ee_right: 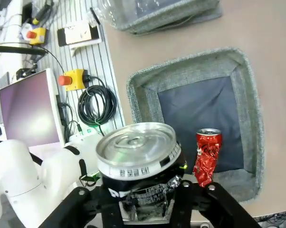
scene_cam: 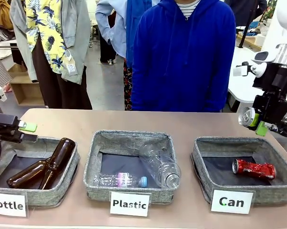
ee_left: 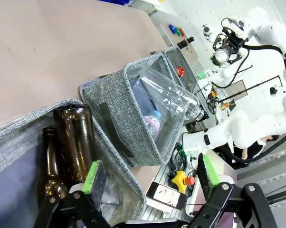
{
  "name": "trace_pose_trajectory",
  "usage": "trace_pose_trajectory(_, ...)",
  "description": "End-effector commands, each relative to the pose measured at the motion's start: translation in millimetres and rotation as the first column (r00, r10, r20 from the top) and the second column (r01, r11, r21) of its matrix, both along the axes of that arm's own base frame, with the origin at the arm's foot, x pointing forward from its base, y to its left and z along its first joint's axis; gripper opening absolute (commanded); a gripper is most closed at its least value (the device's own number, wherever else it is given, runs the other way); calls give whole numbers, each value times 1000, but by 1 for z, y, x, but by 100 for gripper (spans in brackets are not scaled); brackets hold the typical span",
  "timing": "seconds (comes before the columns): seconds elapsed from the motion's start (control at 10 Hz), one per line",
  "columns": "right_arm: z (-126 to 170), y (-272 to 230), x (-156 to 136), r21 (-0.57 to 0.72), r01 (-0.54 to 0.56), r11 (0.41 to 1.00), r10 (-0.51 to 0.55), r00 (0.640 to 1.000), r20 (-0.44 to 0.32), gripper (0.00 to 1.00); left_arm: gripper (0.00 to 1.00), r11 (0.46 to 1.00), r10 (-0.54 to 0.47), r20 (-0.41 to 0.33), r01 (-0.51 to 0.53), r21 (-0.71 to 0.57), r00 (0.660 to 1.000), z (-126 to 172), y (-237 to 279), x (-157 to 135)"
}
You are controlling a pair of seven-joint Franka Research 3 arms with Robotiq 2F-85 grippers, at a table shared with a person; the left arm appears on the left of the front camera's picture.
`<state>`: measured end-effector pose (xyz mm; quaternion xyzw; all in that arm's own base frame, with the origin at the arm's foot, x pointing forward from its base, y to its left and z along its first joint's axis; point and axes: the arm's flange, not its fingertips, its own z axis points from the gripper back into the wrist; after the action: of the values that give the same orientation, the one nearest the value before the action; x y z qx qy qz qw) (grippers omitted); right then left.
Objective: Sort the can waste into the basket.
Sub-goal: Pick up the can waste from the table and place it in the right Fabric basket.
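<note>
Step in hand, as we read it: release of the second can. The right gripper (scene_cam: pixel 259 125) hangs above the far right rim of the grey fabric basket with the white "Can" label (scene_cam: pixel 206 181), with the dark blue-black crushed can with the silver end (scene_cam: pixel 248 117) between its jaws. In the right wrist view this can (ee_right: pixel 136 161) sits between the jaws, silver end toward the camera; we cannot tell whether the pads grip it or have let go (the pads themselves are hidden behind the can). The shiny red crushed can (scene_cam: pixel 253 168) already lies on the basket's dark lining.

The left gripper (ee_left: pixel 150 176) hovers over the "Bottle" basket (scene_cam: pixel 62 183) by the brown glass bottles (scene_cam: pixel 41 164), jaws wide apart, holding nothing.

Next move, in our judgement: the dark can must fall inside the rim, so the drop point may need to come inward over the lining.
</note>
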<state>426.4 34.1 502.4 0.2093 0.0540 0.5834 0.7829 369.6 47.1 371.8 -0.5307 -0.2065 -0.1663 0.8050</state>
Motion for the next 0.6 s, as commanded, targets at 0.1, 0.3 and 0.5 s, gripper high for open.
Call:
trace_pose_trajectory(0.1,-4,6,3,-71,52,996,-53,999,-8,100,100,1000,-4,-1,4,-1,1000,2,0,-3)
trace_pose_trajectory(0.3,-5,9,4,-94,71,993,-73,997,-16,100,100,1000,-4,-1,4,-1,1000,2,0,-3)
trace_pose_trajectory(0.5,-7,9,6,-59,110,992,-112,993,-44,100,100,1000,-4,-1,4,-1,1000,2,0,-3)
